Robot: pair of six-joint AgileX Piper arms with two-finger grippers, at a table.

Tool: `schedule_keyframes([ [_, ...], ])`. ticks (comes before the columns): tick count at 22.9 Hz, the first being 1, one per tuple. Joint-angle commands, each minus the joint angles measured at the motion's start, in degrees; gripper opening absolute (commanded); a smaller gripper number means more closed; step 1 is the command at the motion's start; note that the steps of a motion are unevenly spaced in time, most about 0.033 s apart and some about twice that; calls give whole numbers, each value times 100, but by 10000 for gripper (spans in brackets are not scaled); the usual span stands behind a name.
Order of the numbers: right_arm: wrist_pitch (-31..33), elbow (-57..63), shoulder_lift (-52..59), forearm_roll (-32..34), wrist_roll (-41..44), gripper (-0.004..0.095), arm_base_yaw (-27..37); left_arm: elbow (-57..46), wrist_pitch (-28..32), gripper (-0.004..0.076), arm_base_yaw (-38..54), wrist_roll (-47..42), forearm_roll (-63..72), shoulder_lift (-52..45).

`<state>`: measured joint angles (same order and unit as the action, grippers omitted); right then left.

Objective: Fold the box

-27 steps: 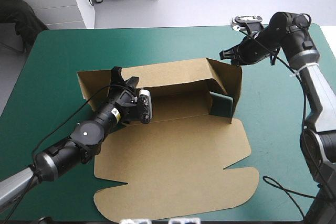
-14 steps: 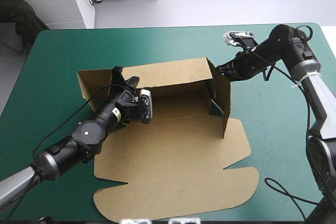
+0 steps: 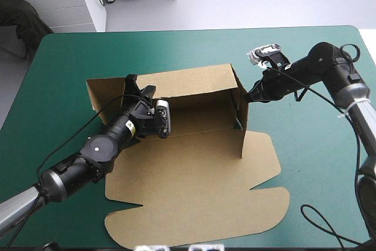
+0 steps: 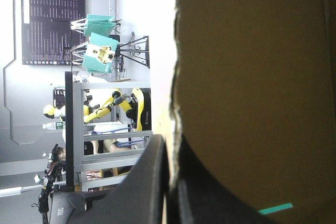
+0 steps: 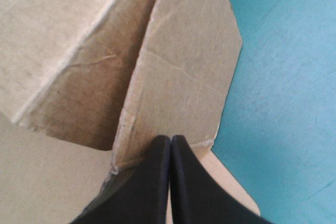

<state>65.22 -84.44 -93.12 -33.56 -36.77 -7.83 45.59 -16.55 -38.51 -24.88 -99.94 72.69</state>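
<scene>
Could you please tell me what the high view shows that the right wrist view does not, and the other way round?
Only the high view shows the left gripper at the back wall of the box, and the flat lid panel spread toward the table's near edge. The right wrist view shows more closely that the right gripper is shut, its pointed tip at the side flap. Both show that flap, brown board beside it and the teal-green cover.

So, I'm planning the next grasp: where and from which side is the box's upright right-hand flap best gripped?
Likely its free top edge, pinched from above: the flap of the box stands nearly upright, both faces exposed, its back edge hinged to the box's back wall. The shut right end effector touches its outer face.
</scene>
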Motion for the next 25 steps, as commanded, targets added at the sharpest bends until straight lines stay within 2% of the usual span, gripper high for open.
schedule_keyframes([
  [1,-746,345,576,-608,-804,-19,24,174,-153,-8,-20,-142,-453,-113],
  [7,-1363,1299,901,-1029,-1760,-19,24,174,-103,-8,-20,-142,-432,-113],
  [12,-1454,1755,939,-1145,-2291,1,24,174,-54,-8,-20,-117,-432,-113],
  [14,-1310,1776,939,-1082,-2630,124,24,174,-54,-8,-20,-117,-432,-113],
  [15,-1219,1756,942,-1068,-2811,310,24,174,-25,-8,-20,-117,-432,-113],
  [16,-1216,1756,942,-1068,-2840,424,24,174,-2,-8,-20,-117,-432,-113],
  [17,-1294,1756,942,-1081,-2853,642,24,174,70,-6,-20,-117,-432,-113],
  [19,-1361,1756,906,-1307,-3127,795,24,174,266,-6,-20,-117,-432,-113],
  [22,-1501,1756,722,-1889,-3506,801,-188,174,278,-6,-20,-117,-432,-47],
  [25,-2035,1756,518,-1822,-3472,800,-547,174,250,-6,-20,-117,-383,49],
])
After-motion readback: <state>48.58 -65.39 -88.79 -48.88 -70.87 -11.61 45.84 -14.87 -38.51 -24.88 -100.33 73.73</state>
